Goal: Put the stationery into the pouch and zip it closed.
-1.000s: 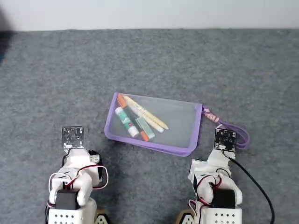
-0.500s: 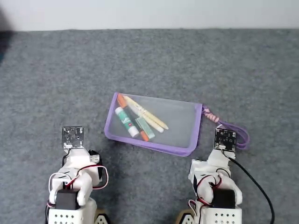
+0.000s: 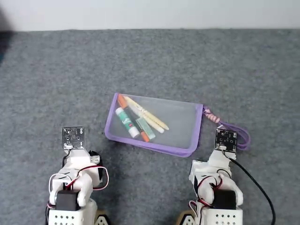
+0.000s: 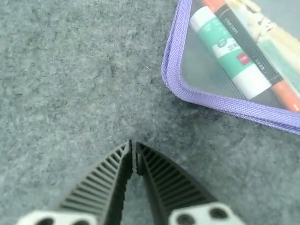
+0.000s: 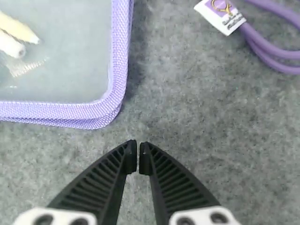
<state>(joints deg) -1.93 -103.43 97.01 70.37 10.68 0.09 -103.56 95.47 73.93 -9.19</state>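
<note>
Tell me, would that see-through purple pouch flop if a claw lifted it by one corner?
Probably floppy: the pouch looks like thin clear plastic with woven purple edging, lying flat. Lifted by a corner it would likely sag, and the pens bunched at one end might slide. It seems light, though the carpet may drag on it if pushed.

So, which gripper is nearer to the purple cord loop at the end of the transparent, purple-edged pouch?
Right. The right gripper is by the pouch corner nearest the purple cord loop; the left gripper is beyond the pouch's opposite end.
</note>
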